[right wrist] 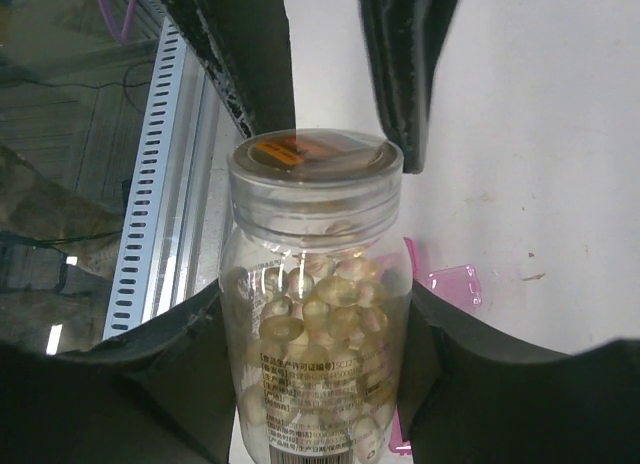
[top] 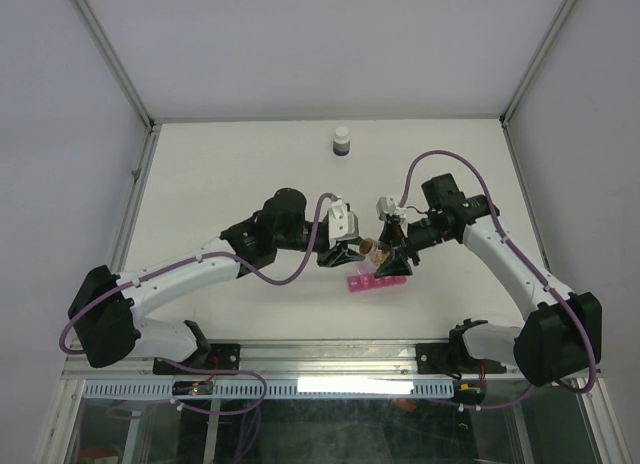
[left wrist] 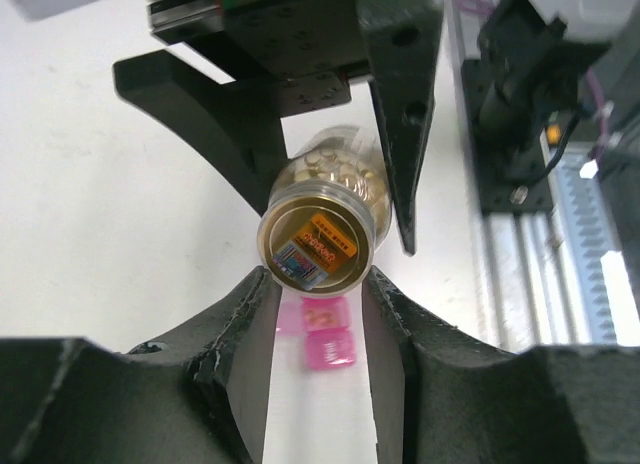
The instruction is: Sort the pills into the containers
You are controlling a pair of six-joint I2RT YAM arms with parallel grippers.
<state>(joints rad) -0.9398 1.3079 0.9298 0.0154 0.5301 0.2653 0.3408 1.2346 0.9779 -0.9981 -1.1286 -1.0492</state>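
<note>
I have my right pincer [right wrist: 315, 329] clamped on the bottle [right wrist: 318, 404] of pills [right wrist: 322, 302] and my left pincer [left wrist: 318, 281] opening just short of its cap [left wrist: 315, 246], the organiser [left wrist: 328, 346] lying below them; a jerky uncapping could scatter them across the worktop [top: 250, 174].

Sticker [left wrist: 322, 249] on cap [right wrist: 315, 184] blurred; bottle [right wrist: 315, 314] print perhaps Chinese, illegible.
</note>
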